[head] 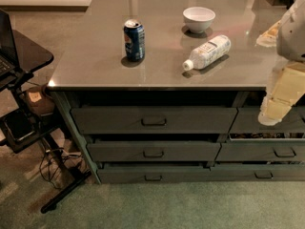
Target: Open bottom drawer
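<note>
Wide grey-green bottom drawer [190, 174] looks basically shut, nothing done yet imo. Cream pincer [272, 112] up-right of drawer, well apart; apart/together, can't tell.

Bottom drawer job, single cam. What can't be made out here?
All camera view:
1. gripper, right edge, before the upper right drawer: arm mostly cut off by the frame.
2. bottom drawer: inside hidden by its front and the drawer above.
3. can: label too blurred to read.
4. laptop: cut off by left edge.
</note>
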Robot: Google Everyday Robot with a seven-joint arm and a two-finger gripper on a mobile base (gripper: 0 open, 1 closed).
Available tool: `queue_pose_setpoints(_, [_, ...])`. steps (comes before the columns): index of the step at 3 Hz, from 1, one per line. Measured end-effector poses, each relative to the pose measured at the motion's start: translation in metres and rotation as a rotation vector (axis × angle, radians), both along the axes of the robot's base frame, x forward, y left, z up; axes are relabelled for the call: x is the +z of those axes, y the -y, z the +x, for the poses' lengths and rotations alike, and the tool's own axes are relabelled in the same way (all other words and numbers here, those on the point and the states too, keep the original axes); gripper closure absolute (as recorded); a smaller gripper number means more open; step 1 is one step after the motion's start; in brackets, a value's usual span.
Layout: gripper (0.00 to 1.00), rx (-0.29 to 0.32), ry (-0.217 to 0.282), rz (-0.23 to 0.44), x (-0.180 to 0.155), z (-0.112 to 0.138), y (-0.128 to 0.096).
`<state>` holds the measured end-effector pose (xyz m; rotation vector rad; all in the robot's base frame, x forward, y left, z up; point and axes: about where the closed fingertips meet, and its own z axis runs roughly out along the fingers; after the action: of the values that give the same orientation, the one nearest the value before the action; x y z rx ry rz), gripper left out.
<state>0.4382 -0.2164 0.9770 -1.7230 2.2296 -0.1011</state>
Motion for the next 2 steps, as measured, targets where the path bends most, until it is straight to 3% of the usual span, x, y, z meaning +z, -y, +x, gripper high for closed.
queue_pose_setpoints(2, [0.00, -0.004, 0.007, 0.014, -0.0077, 0.0000, 0.0003])
